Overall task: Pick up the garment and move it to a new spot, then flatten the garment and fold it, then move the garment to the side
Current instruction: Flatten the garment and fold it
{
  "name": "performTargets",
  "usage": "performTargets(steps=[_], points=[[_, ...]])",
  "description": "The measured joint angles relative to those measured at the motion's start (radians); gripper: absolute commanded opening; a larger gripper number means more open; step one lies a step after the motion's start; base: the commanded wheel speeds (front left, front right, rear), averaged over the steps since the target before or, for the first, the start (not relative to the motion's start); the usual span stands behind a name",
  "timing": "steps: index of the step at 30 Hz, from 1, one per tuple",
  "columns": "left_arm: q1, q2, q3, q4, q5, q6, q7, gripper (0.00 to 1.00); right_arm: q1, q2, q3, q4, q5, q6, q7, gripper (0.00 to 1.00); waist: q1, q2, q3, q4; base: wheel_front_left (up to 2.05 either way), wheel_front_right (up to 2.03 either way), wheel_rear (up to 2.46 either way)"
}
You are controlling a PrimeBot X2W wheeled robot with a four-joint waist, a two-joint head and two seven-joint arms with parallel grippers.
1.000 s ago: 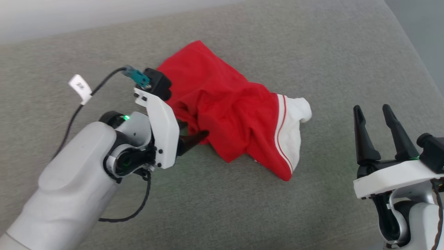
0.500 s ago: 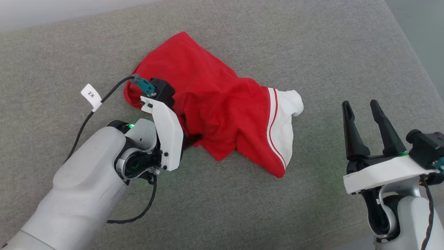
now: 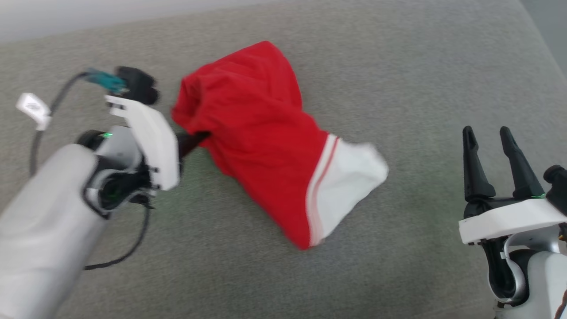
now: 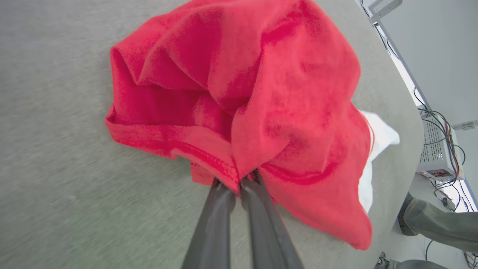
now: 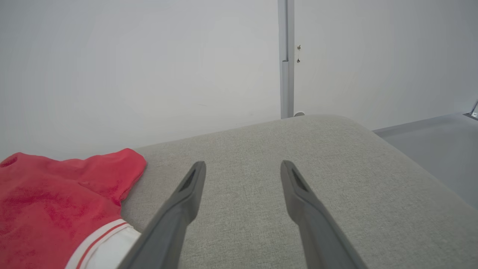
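The garment (image 3: 261, 133) is a crumpled red jersey with a white, red-striped sleeve panel (image 3: 345, 186), bunched on the grey cushioned surface. My left gripper (image 3: 201, 135) is shut on a fold of its red hem; the left wrist view shows both fingers (image 4: 224, 209) pinched together on the red cloth (image 4: 261, 97). My right gripper (image 3: 489, 137) stands open at the lower right, apart from the garment, with bare cushion between its fingers (image 5: 186, 194). The garment's red part and striped trim (image 5: 56, 209) lie at the left of the right wrist view. The number print is hidden.
The grey cushion (image 3: 398, 66) spreads wide around the garment, with a rounded edge at the right (image 5: 410, 157) and a pale wall behind it. Off the edge in the left wrist view are a grey box with cables (image 4: 437, 157) and a person's leg (image 4: 437, 220).
My left gripper has closed on the garment's hem and pulled it left, so the cloth now trails from the grip. The right gripper holds its place; the camera shifted slightly.
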Motion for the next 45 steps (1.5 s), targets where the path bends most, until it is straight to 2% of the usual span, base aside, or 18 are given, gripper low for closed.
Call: performTargets(steps=[9, 14, 21, 29, 34, 35, 36, 37, 43, 45], points=[[0.061, 0.143, 0.094, -0.071, -0.025, 0.040, -0.056, 0.00, 0.003, 0.000, -0.021, -0.024, -0.017, 0.000, 0.026, 1.00, 0.0000, 0.0000, -0.015, 0.077, 0.00, 0.00, 0.00], [0.067, 0.151, 0.103, -0.135, -0.043, 0.053, -0.050, 0.00, 0.001, 0.000, -0.014, -0.026, -0.025, 0.000, 0.037, 1.00, 0.0000, 0.0000, -0.025, 0.109, 0.00, 0.00, 0.00], [0.004, 0.050, 0.030, -0.259, -0.046, 0.044, 0.032, 0.00, -0.004, 0.000, -0.006, -0.026, -0.028, 0.000, 0.046, 1.00, 0.0000, 0.0000, -0.036, 0.114, 0.00, 0.00, 0.00], [-0.023, -0.094, -0.104, -0.332, -0.063, 0.020, 0.123, 0.00, -0.015, 0.000, 0.008, -0.024, -0.023, 0.000, 0.050, 1.00, 0.0000, 0.0000, -0.035, 0.096, 0.00, 0.00, 0.00], [-0.006, -0.131, -0.181, -0.314, -0.055, 0.008, 0.144, 0.00, -0.023, 0.000, 0.022, -0.020, -0.012, 0.000, 0.048, 1.00, 0.0000, 0.0000, -0.032, 0.082, 0.00, 0.00, 0.00], [0.002, -0.130, -0.191, -0.308, -0.052, 0.007, 0.143, 0.25, -0.023, 0.000, 0.025, -0.018, -0.010, 0.000, 0.046, 1.00, 0.0000, 0.0000, -0.031, 0.079, 0.00, 0.00, 0.00], [0.008, -0.130, -0.196, -0.302, -0.051, 0.005, 0.139, 0.55, -0.023, 0.000, 0.026, -0.017, -0.010, 0.000, 0.045, 1.00, 0.0000, 0.0000, -0.031, 0.078, 0.00, 0.00, 0.00], [0.012, -0.130, -0.198, -0.300, -0.052, 0.005, 0.137, 1.00, -0.023, 0.000, 0.027, -0.015, -0.010, 0.000, 0.044, 1.00, 0.0000, 0.0000, -0.032, 0.077, 0.00, 0.00, 0.00], [0.016, -0.100, -0.159, -0.330, -0.111, 0.004, 0.140, 1.00, -0.016, 0.000, 0.020, -0.013, -0.013, 0.000, 0.044, 1.00, 0.0000, 0.0000, -0.052, 0.082, 0.00, 0.00, 0.00], [0.015, -0.080, -0.136, -0.355, -0.133, 0.016, 0.148, 1.00, -0.007, 0.000, 0.015, -0.014, -0.018, 0.000, 0.044, 1.00, 0.0000, 0.0000, -0.061, 0.087, 0.00, 0.00, 0.00]])
